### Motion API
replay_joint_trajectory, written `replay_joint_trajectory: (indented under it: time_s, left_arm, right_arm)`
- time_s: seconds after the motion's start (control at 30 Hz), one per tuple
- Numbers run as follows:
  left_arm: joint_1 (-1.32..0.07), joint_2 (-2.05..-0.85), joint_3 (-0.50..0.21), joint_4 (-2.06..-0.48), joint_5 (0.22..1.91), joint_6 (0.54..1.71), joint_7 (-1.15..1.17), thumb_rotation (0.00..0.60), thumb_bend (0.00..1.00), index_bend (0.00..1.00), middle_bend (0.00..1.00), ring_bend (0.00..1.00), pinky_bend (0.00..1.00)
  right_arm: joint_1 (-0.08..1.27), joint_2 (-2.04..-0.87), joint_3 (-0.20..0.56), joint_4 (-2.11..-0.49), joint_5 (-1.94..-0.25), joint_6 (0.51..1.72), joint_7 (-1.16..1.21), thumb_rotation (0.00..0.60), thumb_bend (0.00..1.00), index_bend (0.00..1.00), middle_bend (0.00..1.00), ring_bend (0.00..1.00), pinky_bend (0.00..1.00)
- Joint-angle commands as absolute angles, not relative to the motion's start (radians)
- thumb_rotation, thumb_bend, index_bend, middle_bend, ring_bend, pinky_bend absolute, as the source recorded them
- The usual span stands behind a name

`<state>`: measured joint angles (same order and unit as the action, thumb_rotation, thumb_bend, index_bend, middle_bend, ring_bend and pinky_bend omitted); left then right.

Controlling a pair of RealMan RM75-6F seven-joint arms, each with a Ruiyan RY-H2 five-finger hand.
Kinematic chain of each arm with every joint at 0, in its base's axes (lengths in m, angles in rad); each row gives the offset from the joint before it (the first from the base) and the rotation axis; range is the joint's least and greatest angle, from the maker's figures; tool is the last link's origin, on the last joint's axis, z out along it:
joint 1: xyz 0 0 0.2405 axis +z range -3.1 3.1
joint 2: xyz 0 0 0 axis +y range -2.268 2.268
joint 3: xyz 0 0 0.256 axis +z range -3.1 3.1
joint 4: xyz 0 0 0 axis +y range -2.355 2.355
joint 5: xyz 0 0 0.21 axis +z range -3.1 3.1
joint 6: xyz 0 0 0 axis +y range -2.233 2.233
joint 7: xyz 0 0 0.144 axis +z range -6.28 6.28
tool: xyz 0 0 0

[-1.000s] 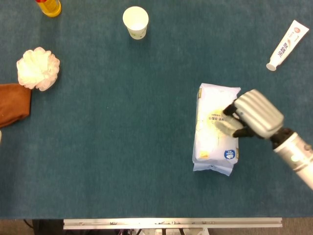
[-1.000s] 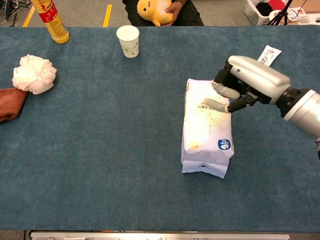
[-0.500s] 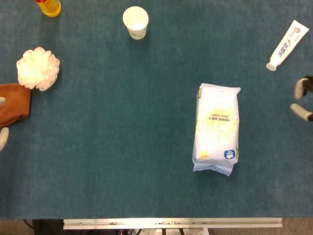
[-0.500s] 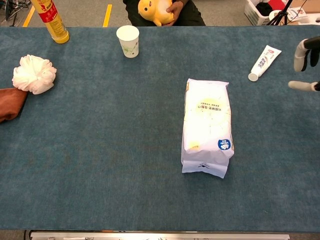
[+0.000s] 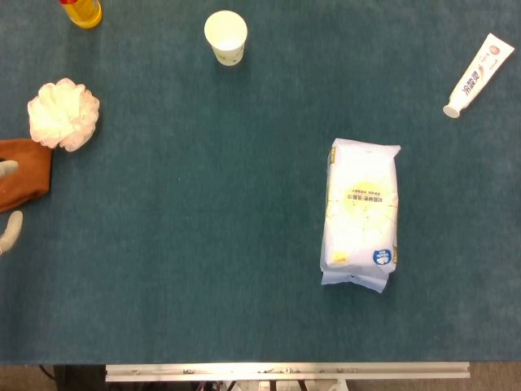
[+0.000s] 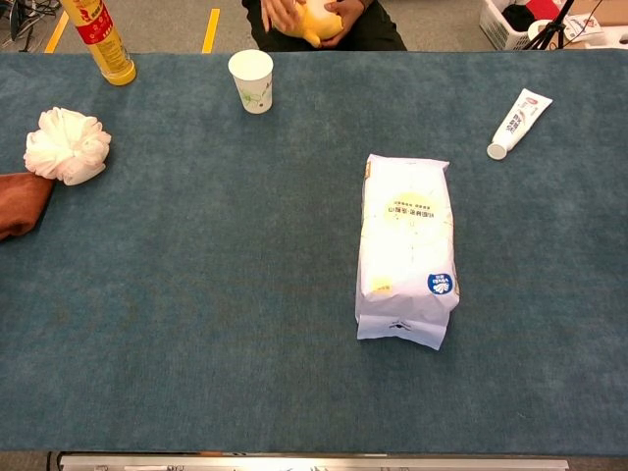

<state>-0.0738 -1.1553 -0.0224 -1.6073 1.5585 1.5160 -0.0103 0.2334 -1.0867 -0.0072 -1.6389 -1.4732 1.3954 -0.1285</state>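
A dark teal carpet-like table top (image 5: 203, 244) fills both views. At the head view's left edge, only pale fingertips of the left hand (image 5: 7, 204) show, spread apart, one over a rust-brown cloth (image 5: 23, 175), beside a white mesh bath puff (image 5: 63, 113). The right hand is out of both views. A white plastic pack with a yellow label (image 5: 361, 213) lies flat right of centre, long axis running near to far, crimped blue-badge end toward the robot.
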Motion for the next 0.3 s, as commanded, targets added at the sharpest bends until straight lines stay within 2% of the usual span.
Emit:
replay_joint_trajectory:
  time_s: [0.03, 0.3]
  left_arm:
    - [-0.072, -1.154, -0.021, -1.609, 1.560, 1.520, -0.010, 0.600, 0.35, 0.24, 0.25, 0.19, 0.25]
    - [-0.072, -1.156, -0.019, -1.606, 1.560, 1.519, -0.009, 0.600, 0.35, 0.24, 0.25, 0.19, 0.25]
  right_arm:
    - [0.214, -1.092, 0.001, -1.636, -1.498, 1.439, -0.119, 0.600, 0.08, 0.14, 0.25, 0.17, 0.23]
    - [0.183, -1.105, 0.009, -1.632, -1.546, 1.501, -0.110, 0.600, 0.08, 0.14, 0.26, 0.17, 0.23]
